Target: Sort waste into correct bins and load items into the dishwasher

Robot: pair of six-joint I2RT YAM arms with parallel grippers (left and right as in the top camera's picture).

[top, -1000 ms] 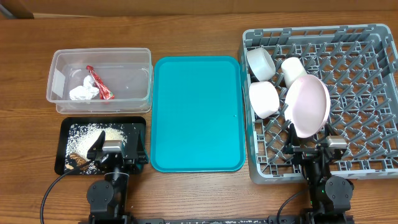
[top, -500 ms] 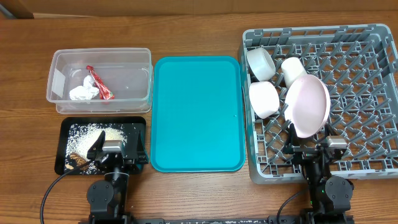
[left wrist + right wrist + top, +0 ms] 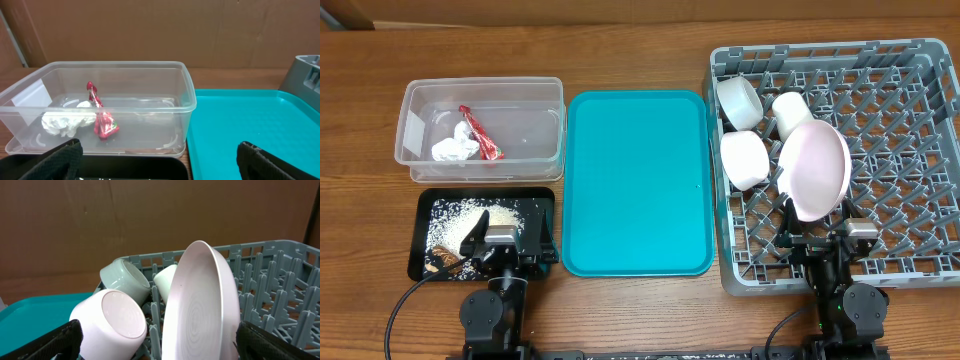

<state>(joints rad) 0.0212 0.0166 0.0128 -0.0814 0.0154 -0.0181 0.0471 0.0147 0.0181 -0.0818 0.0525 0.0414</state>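
While the left gripper (image 3: pixel 162 165) and right gripper (image 3: pixel 162 342) both stand wide open and empty, the pink-white plate (image 3: pixel 200 310) leans on edge among the pegs of the grey dish rack (image 3: pixel 910 130), beside a white bowl (image 3: pixel 112 322). The red wrapper (image 3: pixel 102 122) and tissue (image 3: pixel 60 122) lie in the clear tub (image 3: pixel 185 100). That plate looks stiff, glossy, slippery and breakable, so it is best pinched at its upper rim; both arms sit folded low at the table's near edge, wrists level.
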